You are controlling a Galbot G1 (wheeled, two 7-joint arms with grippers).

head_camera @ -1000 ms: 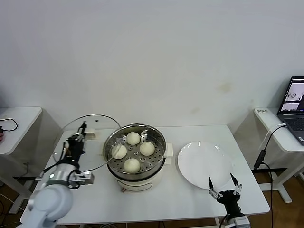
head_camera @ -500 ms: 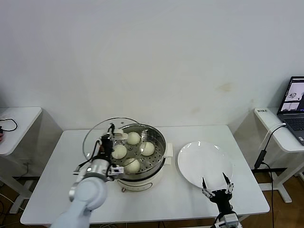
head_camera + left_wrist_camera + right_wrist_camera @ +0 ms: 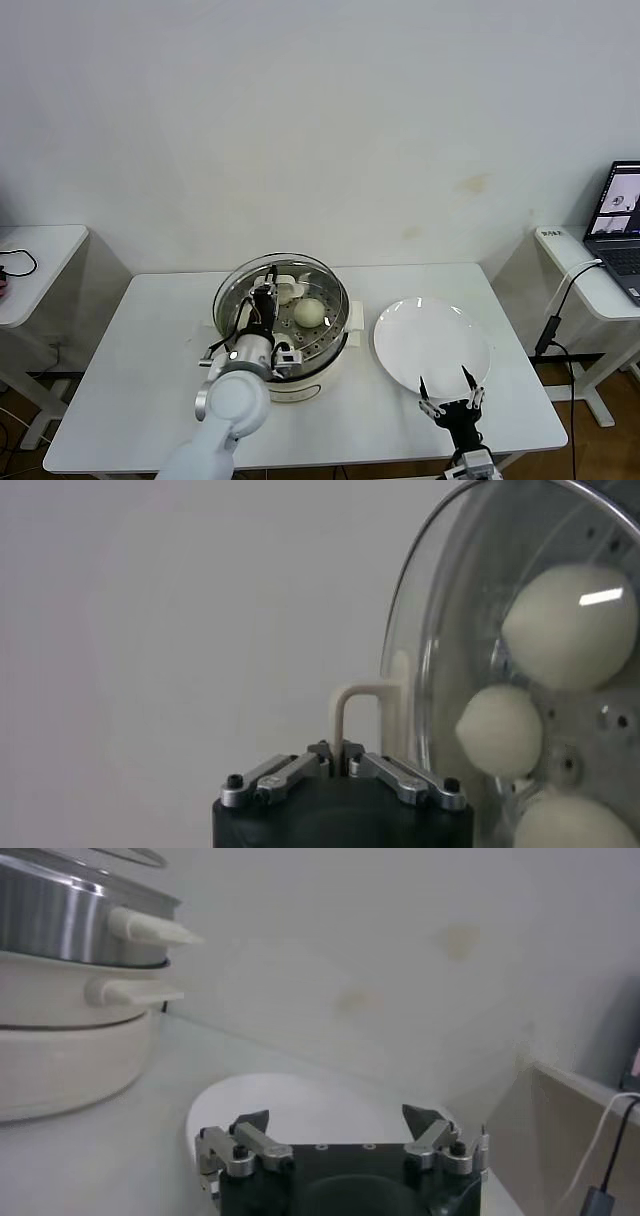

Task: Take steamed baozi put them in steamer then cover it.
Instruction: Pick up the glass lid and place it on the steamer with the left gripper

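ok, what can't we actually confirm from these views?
- Baozi count: head view shows one baozi clearly, the rest sit behind the arm; left wrist view cuts off at three.
- Plate near edge: right wrist view, hidden by the right gripper.

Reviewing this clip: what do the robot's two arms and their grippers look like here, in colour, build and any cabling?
The left arm has rounded, glossy white-grey shells and a black wrist section with loose black cables. The left gripper is a black body with silver metal linkages fastened by dark screws. The right gripper matches it: black housing, silver links and dark pointed fingers. No markings are readable.
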